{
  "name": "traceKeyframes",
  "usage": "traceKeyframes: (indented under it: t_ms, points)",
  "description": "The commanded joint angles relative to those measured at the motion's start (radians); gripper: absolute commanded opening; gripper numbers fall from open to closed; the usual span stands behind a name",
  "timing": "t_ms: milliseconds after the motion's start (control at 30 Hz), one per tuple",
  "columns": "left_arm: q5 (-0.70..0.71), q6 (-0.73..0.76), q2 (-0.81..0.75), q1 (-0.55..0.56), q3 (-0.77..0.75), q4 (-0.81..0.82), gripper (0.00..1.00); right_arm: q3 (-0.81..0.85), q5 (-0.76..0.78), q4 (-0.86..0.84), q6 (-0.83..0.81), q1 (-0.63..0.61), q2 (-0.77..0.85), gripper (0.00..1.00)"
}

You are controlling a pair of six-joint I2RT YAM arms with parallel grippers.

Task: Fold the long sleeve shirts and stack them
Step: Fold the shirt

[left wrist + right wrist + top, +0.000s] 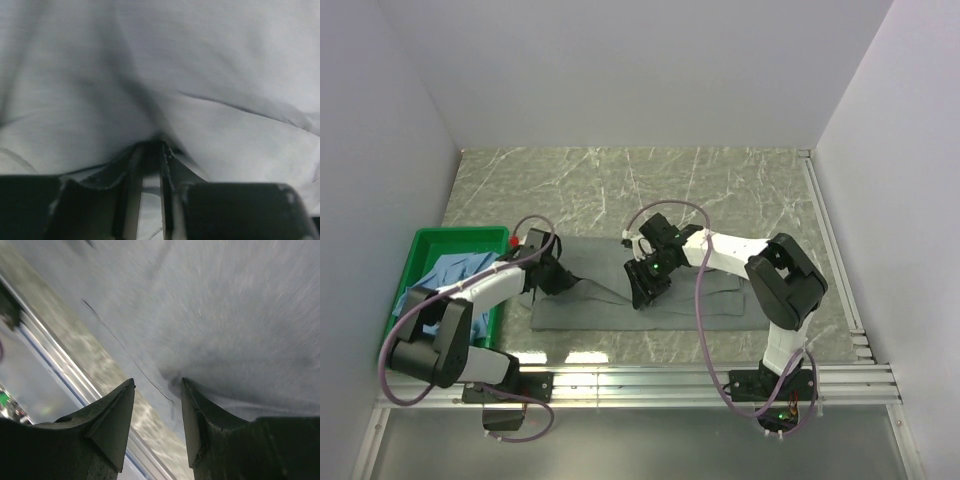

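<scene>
grey-green shirt [720, 298] flat, creased | left end effector [151, 146] pinching it | right end effector [158, 383] jaws apart

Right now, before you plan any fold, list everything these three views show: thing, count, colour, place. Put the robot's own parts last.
grey shirt: one, grey-green, spread flat on the table's near middle
blue shirt: one, light blue, bunched inside the bin
bin: one, green, at the table's left edge
table: one, grey-green marbled top
left end effector: one, black, at the grey shirt's left end, fingers closed on a pinch of cloth
right end effector: one, black, low over the grey shirt's middle, fingers apart
</scene>
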State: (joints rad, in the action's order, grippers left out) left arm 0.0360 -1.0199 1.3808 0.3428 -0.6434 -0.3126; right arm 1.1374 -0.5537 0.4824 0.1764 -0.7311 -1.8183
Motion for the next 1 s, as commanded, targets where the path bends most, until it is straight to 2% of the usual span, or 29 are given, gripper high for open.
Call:
traceKeyframes:
  t_ms: [0,133,267,367,500,533,633,767,900,967]
  points:
    - [0.028,-0.063,-0.06,-0.068,0.066,0.026,0.22,0.016,0.034,0.097,-0.081,-0.008,0.01,0.5]
    - [0.019,-0.06,-0.066,-0.103,0.079,0.03,0.22,0.004,0.07,0.137,-0.104,-0.008,0.022,0.5]
    - [-0.007,-0.03,-0.087,-0.11,0.024,0.004,0.22,0.019,0.087,0.17,-0.108,-0.007,0.085,0.5]
    - [-0.027,0.003,-0.175,-0.102,-0.016,0.01,0.31,0.022,0.147,0.125,-0.049,0.009,0.177,0.5]
    - [0.002,0.056,-0.249,-0.053,-0.105,-0.043,0.51,0.001,0.247,0.026,0.07,0.077,0.263,0.5]
    - [0.004,0.064,-0.258,-0.039,-0.117,-0.048,0.53,-0.01,0.271,0.001,0.093,0.111,0.277,0.5]
    - [-0.016,0.093,-0.259,0.025,-0.148,-0.005,0.53,-0.06,0.273,-0.082,0.196,0.188,0.292,0.5]
    - [-0.057,0.109,-0.148,0.094,-0.157,0.059,0.49,-0.12,0.227,-0.166,0.336,0.277,0.252,0.49]
    - [-0.108,0.096,-0.033,0.096,-0.128,0.087,0.36,-0.186,0.201,-0.266,0.402,0.34,0.197,0.49]
    - [-0.105,0.089,0.004,0.094,-0.102,0.095,0.33,-0.206,0.198,-0.286,0.423,0.366,0.176,0.48]
